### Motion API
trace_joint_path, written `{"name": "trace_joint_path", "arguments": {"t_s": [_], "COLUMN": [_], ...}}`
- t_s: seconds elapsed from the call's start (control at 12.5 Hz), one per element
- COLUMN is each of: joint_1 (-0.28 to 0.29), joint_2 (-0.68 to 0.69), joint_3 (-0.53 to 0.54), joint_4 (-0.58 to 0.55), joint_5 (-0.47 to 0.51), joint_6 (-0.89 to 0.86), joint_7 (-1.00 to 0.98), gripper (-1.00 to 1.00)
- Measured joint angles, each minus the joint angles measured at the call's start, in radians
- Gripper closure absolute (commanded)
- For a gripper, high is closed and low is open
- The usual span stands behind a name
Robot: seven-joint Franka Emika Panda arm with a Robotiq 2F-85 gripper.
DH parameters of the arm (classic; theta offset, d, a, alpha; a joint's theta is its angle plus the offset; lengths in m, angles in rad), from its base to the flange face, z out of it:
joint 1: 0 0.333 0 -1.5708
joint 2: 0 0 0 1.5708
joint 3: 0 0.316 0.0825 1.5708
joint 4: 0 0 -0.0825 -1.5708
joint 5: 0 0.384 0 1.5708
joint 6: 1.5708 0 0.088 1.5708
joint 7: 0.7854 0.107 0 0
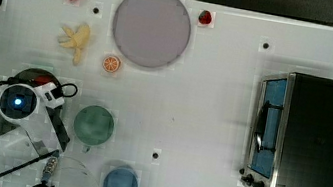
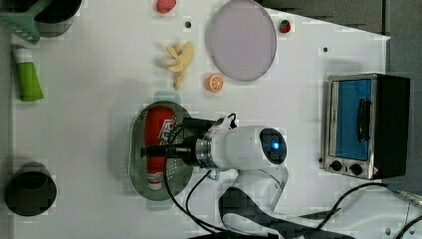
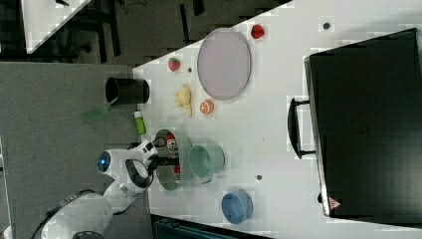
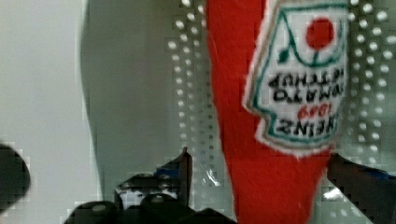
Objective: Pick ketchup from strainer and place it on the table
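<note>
- White table (image 2: 298,124) with a few black dots, dark floor past its edges.
- The ketchup (image 2: 158,133) lies flat on its side in the strainer (image 2: 137,159), label up, cap toward the left view's bottom.
- Gripper (image 4: 257,163) is down in the strainer, fingers (image 4: 184,170) spread either side of the bottle's body. One finger looks apart from it; contact on the other side isn't clear.
- Just beside the strainer in the right view sits a green cup (image 3: 206,160), with a blue cup (image 3: 237,206) further along.
- Further out: orange slice (image 2: 215,82), banana (image 2: 179,59), grey-lilac plate (image 2: 242,40), two strawberries (image 2: 165,5).
- Toaster oven (image 2: 366,124) sits well apart, at the left view's right.
</note>
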Motion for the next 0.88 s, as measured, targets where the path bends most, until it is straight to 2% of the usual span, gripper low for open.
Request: {"name": "trace_joint_path", "arguments": {"t_s": [0.24,0.64,0.88], "joint_1": [0.026,0.037,0.045], "joint_2": [0.001,0.003,-0.098], "joint_3": [-0.051,-0.05,-0.042], "joint_4": [0.0,0.008,-0.002], "joint_5": [-0.056,-0.056,-0.054], "joint_6": [0.021,0.052,-0.085], "joint_7": [0.001,0.005,0.009], "gripper": [-0.21,-0.17,-0.17]}}
